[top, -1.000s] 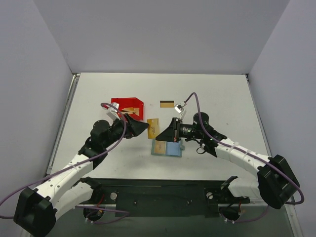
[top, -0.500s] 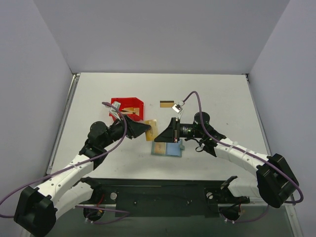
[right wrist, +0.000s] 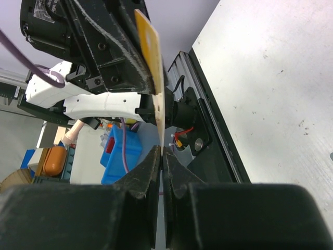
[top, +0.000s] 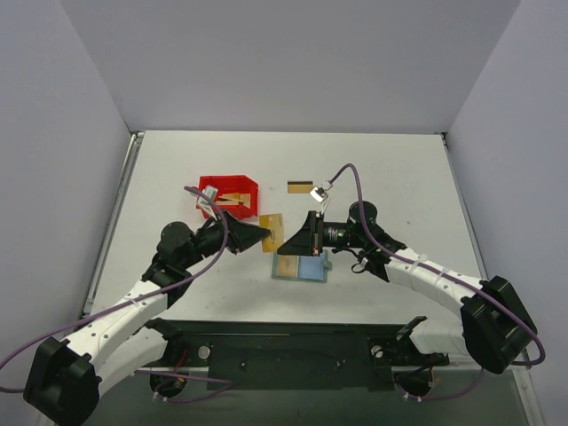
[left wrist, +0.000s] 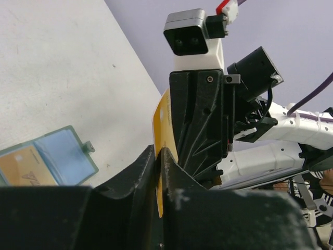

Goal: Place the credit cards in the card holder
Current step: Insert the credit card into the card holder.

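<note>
While the counter (top: 399,169) carries the open card holder (top: 309,268) near its middle, my left claw (left wrist: 158,152) and right claw (right wrist: 161,152) both pinch one credit card (top: 272,229) above it, which I judge a handover. Next, one claw must let go. All the views show each pinch, and only the top view shows a spare card (top: 299,186) nearer the far edge.

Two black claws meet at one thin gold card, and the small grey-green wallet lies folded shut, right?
No. The small grey-green wallet lies open, light blue inside up, as the left wrist view shows. Left gripper and right gripper do meet at one thin gold card.
</note>
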Robot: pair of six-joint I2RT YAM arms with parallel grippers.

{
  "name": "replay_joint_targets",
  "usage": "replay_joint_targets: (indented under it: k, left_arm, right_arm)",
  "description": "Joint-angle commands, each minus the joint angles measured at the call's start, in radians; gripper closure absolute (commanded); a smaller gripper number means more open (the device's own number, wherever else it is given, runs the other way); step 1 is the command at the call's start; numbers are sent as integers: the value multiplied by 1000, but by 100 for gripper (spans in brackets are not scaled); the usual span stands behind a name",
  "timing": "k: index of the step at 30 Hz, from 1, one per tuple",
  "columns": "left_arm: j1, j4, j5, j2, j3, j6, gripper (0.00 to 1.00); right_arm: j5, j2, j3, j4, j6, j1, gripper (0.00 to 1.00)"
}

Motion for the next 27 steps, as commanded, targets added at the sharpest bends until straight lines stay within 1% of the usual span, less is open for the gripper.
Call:
replay_joint_targets:
  k: [1,2,4,6,7,8,12,15,23,27]
  left_arm:
    - [-16,75,38,-1,7,3,94]
    - [-17,75,40,2,8,3,100]
    - [-19,83,41,8,7,0,100]
    - [-19,89,46,10,8,-6,100]
    - [-19,89,51,11,10,-10,100]
    - [-19,87,51,14,13,-10,100]
    - [-19,116,84,36,16,-26,100]
    - [-20,150,115,54,14,-43,100]
    - [-49,170,127,89,25,-46,100]
    - [-68,175,127,103,25,-45,100]
  right_arm:
    - [-2,-1,25,72,-16,-7,100]
    - [-1,-2,25,72,-23,-9,100]
    - [1,-12,29,52,-58,-10,92]
    - [17,-36,38,-20,-123,-13,74]
    - [34,-56,44,-69,-145,-13,71]
    - [44,-76,47,-110,-182,-16,64]
    - [65,-116,43,-127,-217,-38,56]
    - [70,-131,38,-114,-214,-50,55]
    - [59,-111,31,-54,-175,-55,57]
    - [54,-108,28,-34,-162,-55,64]
